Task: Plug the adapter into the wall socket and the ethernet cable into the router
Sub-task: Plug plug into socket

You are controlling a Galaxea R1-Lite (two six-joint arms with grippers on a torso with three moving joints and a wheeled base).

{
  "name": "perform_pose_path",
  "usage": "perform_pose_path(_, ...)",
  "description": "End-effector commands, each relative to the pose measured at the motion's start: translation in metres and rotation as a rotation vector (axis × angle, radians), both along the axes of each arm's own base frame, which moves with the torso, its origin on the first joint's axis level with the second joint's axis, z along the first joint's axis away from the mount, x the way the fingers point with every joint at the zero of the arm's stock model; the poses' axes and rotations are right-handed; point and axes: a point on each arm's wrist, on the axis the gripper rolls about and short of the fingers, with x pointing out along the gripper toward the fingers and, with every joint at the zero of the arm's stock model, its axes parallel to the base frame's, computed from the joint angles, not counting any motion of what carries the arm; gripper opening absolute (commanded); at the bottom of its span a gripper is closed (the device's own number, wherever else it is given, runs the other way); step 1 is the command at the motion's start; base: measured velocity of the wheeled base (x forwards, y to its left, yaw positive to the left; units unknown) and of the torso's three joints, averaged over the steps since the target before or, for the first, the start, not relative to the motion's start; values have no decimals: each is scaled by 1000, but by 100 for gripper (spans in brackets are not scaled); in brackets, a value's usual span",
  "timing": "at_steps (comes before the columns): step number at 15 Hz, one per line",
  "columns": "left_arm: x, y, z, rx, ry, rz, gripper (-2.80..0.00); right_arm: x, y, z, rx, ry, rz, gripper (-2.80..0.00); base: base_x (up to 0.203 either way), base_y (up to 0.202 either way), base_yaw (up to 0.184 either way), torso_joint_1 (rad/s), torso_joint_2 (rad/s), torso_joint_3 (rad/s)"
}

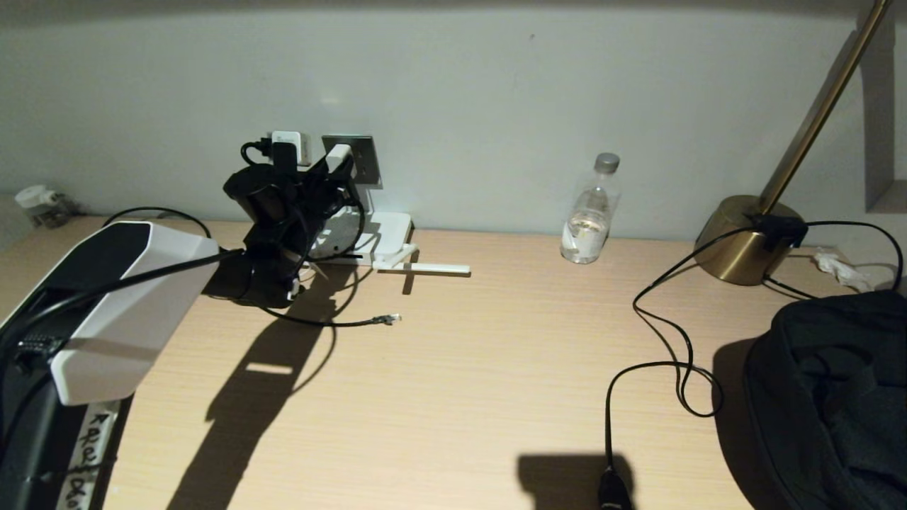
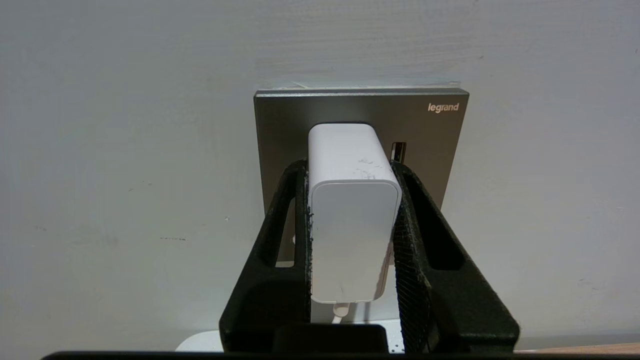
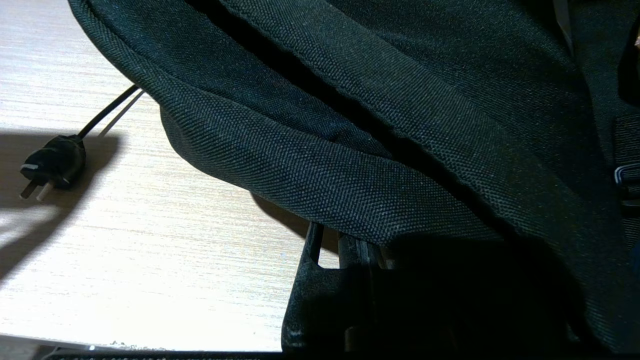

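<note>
nearest you, the lamp plug (image 3: 50, 167) lies loose at the desk's (image 1: 460, 397) front edge, beside the black bag (image 1: 829, 397) crowding the right corner; the right gripper (image 3: 340, 250) sits tucked under that bag's fabric, and its fingers are shut on nothing; mid-desk is open wood; the ethernet cable (image 1: 340, 324) trails there, its clear connector end lying free, apart from the router (image 1: 386, 237) against the wall; farthest, your left gripper (image 2: 352, 200) is clamped on the adapter (image 2: 350, 200), which sits against the wall socket (image 2: 435, 130), left of its centre; a water bottle (image 1: 592, 212) and brass lamp base (image 1: 744, 241) stand by the back edge.
</note>
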Motion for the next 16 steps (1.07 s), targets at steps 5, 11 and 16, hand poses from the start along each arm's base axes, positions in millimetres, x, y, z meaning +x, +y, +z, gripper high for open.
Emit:
perform_pose_path(5, 1, 0, 2, -2, -13, 0, -280, 0, 0, 0, 0, 0, 0, -280, 0, 0, 0, 0, 0, 0)
perform_pose_path(11, 1, 1, 1, -2, -13, 3, -280, 0, 0, 0, 0, 0, 0, -280, 0, 0, 0, 0, 0, 0)
perform_pose_path(16, 1, 1, 1, -3, -13, 4, -280, 0, 0, 0, 0, 0, 0, -280, 0, 0, 0, 0, 0, 0)
